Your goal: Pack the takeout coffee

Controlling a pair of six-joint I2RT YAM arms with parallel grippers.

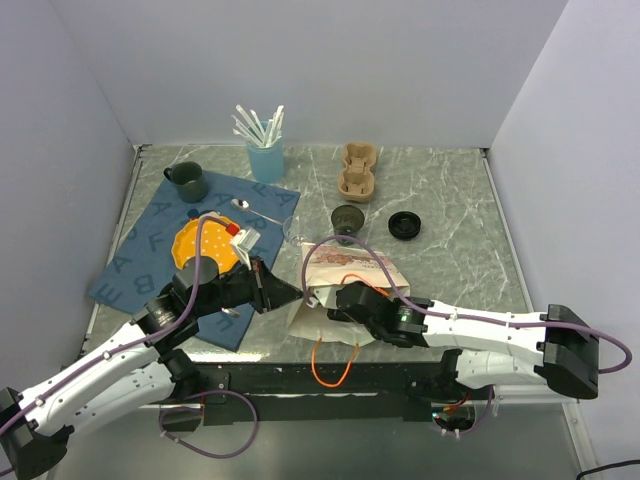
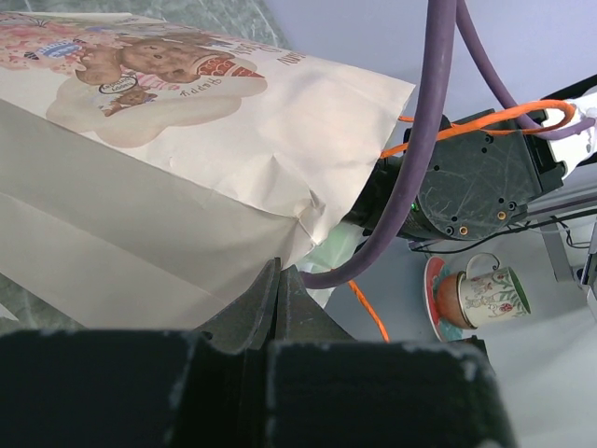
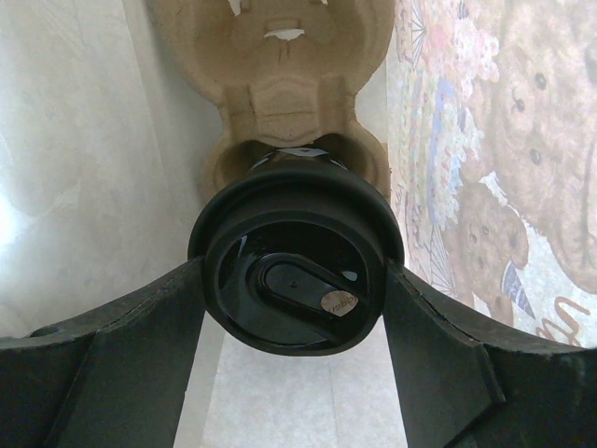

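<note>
The takeout coffee [image 3: 297, 266], a black cup with a round black lid, sits in a brown pulp cup carrier [image 3: 280, 84] inside a printed paper bag [image 1: 345, 272] that is tipped toward me. My right gripper [image 3: 297, 273] reaches into the bag's mouth, and its fingers [image 3: 140, 355] press both sides of the lid. In the top view the bag hides the cup. My left gripper [image 2: 278, 280] is shut, pinching the bag's [image 2: 187, 168] mouth edge at its left corner [image 1: 292, 294].
Behind the bag stand an open dark cup [image 1: 347, 218], a loose black lid [image 1: 403, 225] and a second pulp carrier [image 1: 357, 170]. A clear glass [image 1: 293, 230], an orange plate [image 1: 205, 245], a green mug [image 1: 188, 180] and a blue cup of straws [image 1: 264, 155] are at the left.
</note>
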